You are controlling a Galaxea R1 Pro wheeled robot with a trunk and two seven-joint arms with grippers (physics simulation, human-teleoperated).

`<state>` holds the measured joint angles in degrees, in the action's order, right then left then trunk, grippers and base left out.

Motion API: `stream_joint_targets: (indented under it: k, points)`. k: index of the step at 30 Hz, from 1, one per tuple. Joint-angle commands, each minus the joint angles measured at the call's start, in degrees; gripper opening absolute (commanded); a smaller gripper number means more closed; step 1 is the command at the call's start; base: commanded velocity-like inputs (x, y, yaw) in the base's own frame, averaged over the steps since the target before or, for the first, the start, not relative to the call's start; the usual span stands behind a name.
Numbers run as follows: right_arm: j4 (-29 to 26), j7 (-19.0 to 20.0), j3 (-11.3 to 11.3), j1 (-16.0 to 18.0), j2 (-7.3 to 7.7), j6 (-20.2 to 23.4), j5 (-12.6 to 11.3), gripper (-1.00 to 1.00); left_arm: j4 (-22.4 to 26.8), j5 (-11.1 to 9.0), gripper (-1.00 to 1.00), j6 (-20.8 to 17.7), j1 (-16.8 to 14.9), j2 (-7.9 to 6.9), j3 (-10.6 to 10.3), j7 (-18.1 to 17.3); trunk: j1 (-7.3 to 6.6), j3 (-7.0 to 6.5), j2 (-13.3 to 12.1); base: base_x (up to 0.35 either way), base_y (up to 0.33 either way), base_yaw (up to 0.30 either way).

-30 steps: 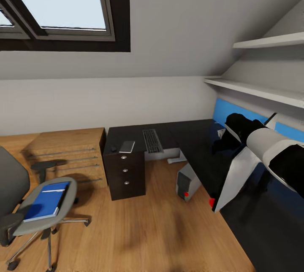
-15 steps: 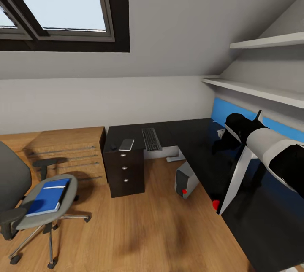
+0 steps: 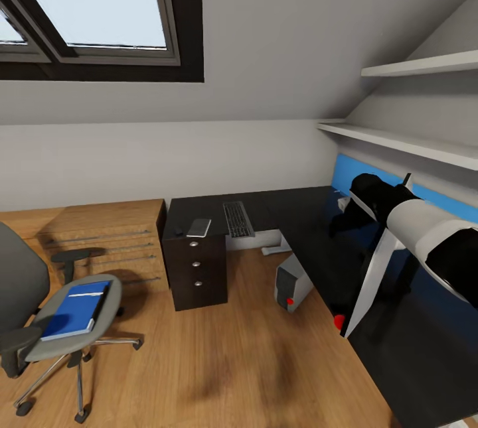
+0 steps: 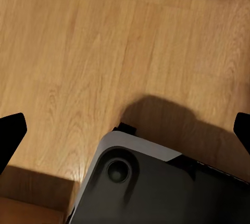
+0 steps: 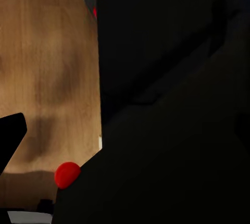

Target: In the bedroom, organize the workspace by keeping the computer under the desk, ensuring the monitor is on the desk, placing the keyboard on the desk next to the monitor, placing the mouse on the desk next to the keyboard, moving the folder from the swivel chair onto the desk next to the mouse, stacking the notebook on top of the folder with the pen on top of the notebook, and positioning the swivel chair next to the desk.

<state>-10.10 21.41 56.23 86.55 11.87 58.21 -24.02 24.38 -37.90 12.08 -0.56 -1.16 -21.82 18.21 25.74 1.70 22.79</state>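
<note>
Support surfaces: desk, swivel chair seat, floor.

The desk (image 3: 299, 215) has a glossy black L-shaped top with a black three-drawer unit (image 3: 198, 275) under its left end. On the top above the drawers lie the keyboard (image 3: 238, 219), the notebook (image 3: 199, 227) just to its left, and a small dark object (image 3: 178, 231), too small to identify, beside the notebook. The monitor (image 3: 378, 262) stands tilted on the desk's right wing, its red-dotted lower corner at the front edge. The swivel chair (image 3: 60, 318) carries the blue folder (image 3: 74, 310) flat on its seat. The wood plank floor (image 3: 219, 368) bears the chair's castors, the computer (image 3: 292, 282) beside the desk's inner corner, and a wooden dresser (image 3: 106, 239) touching the drawer unit.
</note>
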Motion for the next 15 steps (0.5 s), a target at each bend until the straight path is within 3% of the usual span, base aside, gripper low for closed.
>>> stream_joint_targets:
  k: [1,5,6,7,10,11,14,15]
  points:
    - [-0.9,-0.2,0.4,0.1,0.35,0.2,-0.4,1.0,0.1,-0.5,1.0,0.2,-0.1,-0.06,-0.5,0.4,0.04,0.14,0.1,0.0,0.0,0.0]
    - [-5.2,-1.7,0.0,0.5,2.56,0.5,-0.4,1.0,0.1,-0.5,1.0,0.2,-0.1,-0.07,-0.5,0.4,0.04,0.14,0.1,0.0,0.0,0.0]
    - [-8.3,-2.2,-0.6,1.3,4.07,0.6,-0.5,1.0,0.1,-0.5,1.0,0.2,-0.1,-0.07,-0.5,0.4,0.04,0.14,0.1,0.0,0.0,0.0]
    - [-12.0,-2.5,-2.1,2.2,5.85,0.8,-0.5,1.0,0.1,-0.5,1.0,0.2,-0.1,-0.07,-0.5,0.5,0.04,0.14,0.1,0.0,0.0,0.0]
    - [-19.6,-2.7,-6.4,2.9,9.29,0.9,-0.4,1.0,0.1,-0.4,1.0,0.3,-0.1,-0.07,-0.5,0.5,0.04,0.14,0.1,0.0,0.0,0.0]
    - [-19.6,-2.7,-6.4,2.9,9.29,0.9,-0.4,1.0,0.1,-0.4,1.0,0.3,-0.1,-0.07,-0.5,0.5,0.04,0.14,0.1,0.0,0.0,0.0]
    - [-27.0,-2.7,-13.2,3.2,13.64,0.9,-0.4,1.0,0.1,-0.4,1.0,0.4,-0.1,-0.03,-0.6,0.5,0.04,0.14,0.1,-0.047,-0.085,0.0]
    - [-27.8,-2.7,-14.1,3.2,14.24,0.9,-0.4,1.0,0.1,-0.4,1.0,0.4,-0.1,-0.04,-0.6,0.5,0.04,0.14,0.1,-0.102,-0.191,0.0]
